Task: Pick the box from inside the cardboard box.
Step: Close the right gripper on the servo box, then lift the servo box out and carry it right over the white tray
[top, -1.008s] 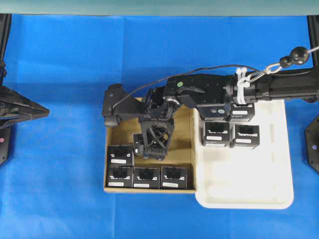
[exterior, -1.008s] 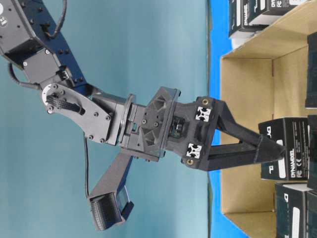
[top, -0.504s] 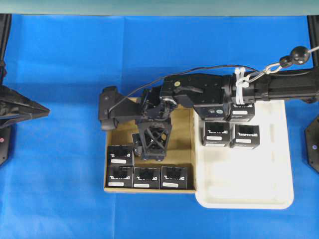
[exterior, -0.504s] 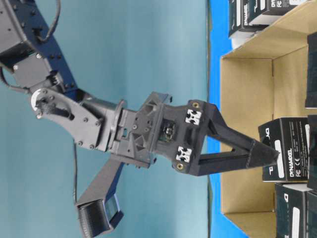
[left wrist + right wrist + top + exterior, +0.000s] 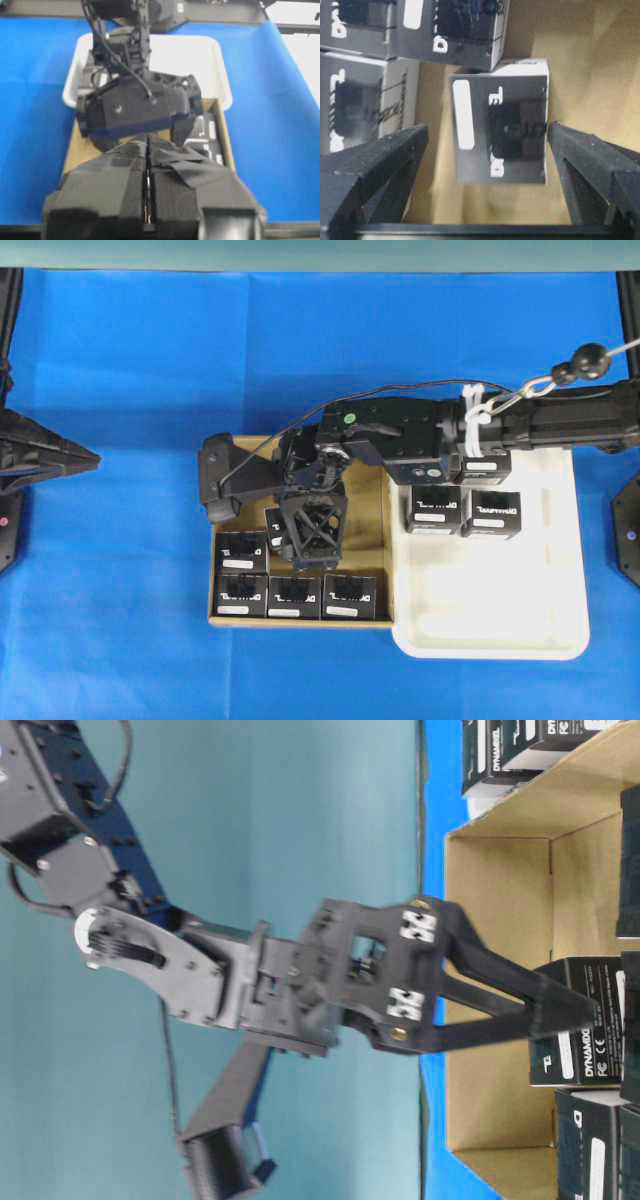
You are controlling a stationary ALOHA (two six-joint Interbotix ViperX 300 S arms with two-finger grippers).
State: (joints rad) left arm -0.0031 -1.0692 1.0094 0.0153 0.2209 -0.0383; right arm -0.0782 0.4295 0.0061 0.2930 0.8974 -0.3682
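We are holding the right gripper point(image 5: 485, 145) over the cardboard box point(image 5: 370, 510), its fingers point(image 5: 380, 160) spread wide with the box point(image 5: 500, 125) sitting between them, a gap showing on either side. That box is standing on the tan floor just beside its neighbours. The left gripper point(image 5: 148, 190), pressed shut, is idling well away, so the right arm is nearer.

A small black box point(image 5: 500, 127) (white label strip, white lettering) sits upright inside the tan cardboard box point(image 5: 368, 515).
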